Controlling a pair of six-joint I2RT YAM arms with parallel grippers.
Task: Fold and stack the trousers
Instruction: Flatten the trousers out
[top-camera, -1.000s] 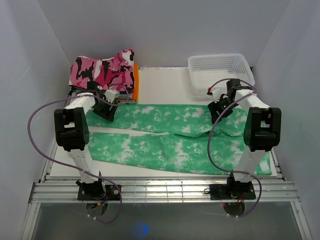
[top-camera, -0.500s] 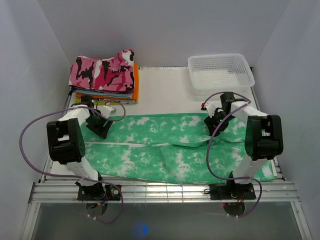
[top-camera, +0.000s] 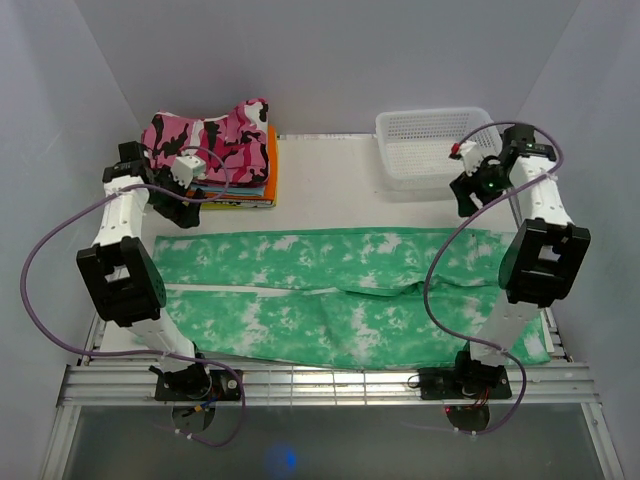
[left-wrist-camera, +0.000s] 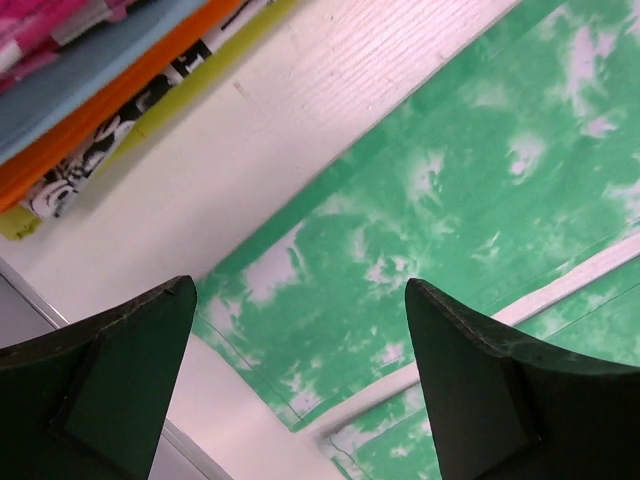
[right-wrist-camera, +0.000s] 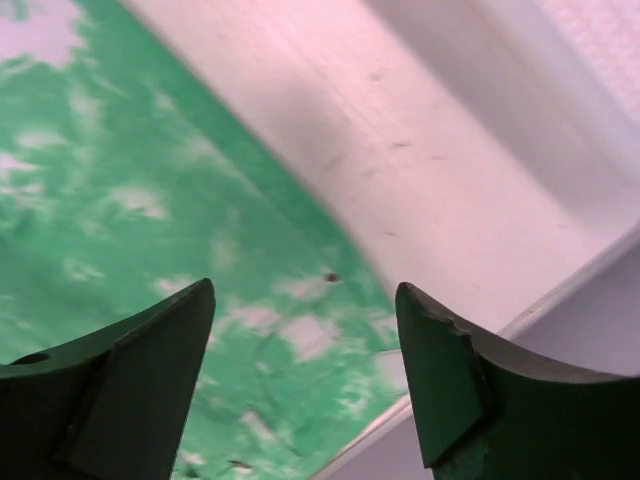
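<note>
Nearest to my bases lie the trousers (top-camera: 340, 290), spread flat across the lower half of the frame and spanning almost the whole width of the counter (top-camera: 330, 180). The fabric is mint green, soft and thin, mottled all over with irregular white blotches like tie-dye. The two legs run side by side as long bands from left to right. A narrow strip of bare counter separates them on the left, and toward the centre right the cloth overlaps in a shallow crease. The right end passes behind my right arm, so I cannot see its edge there. My left wrist view shows the squared end of the farther leg, a stitched hem along it, lying flat on the white surface. Above that end, at the left of the frame, my left hand (top-camera: 183, 210) hangs with its fingers spread wide and nothing between them. At the upper right, my right hand (top-camera: 470, 190) hovers just past the far edge of the cloth, also spread and empty; its wrist view looks down on that green edge running diagonally against the counter. Farther back, in the upper left, sits a stack of folded clothes (top-camera: 262, 180) with an orange layer showing and a pink, black and white camouflage garment (top-camera: 205, 135) on top. In the upper right corner stands a white mesh basket (top-camera: 440, 125).
</note>
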